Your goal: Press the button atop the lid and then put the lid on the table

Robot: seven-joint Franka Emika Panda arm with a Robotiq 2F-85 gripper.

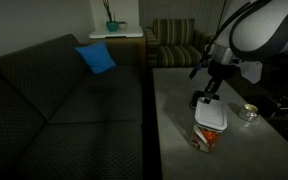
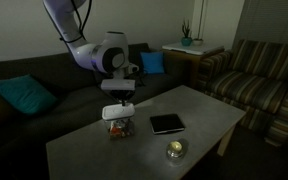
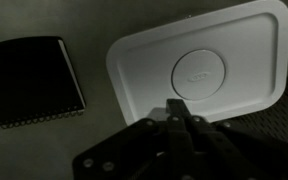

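The white lid (image 1: 212,118) is not down on the grey surface (image 1: 174,110) yet. It sits on a small container (image 2: 117,128) near the middle of it, with a black notebook (image 2: 167,123) just beside it and a little round dish (image 2: 174,150) further off.

The gripper (image 3: 174,108) hangs straight above the lid with its jaws pressed together and nothing between them, like a blunt poking tip. In both exterior views it looks very close to the lid, but I cannot tell whether it touches.

What matters is where the round button (image 3: 197,68) lies. In the wrist view it sits at the lid's centre, and the gripper's tip is over the strip of lid between the button and the near long edge. The lid's long axis runs across that view, slightly tilted.

To my eye, the press needs a small shift away from that near edge, toward the lid's centre, and then a straight push down.
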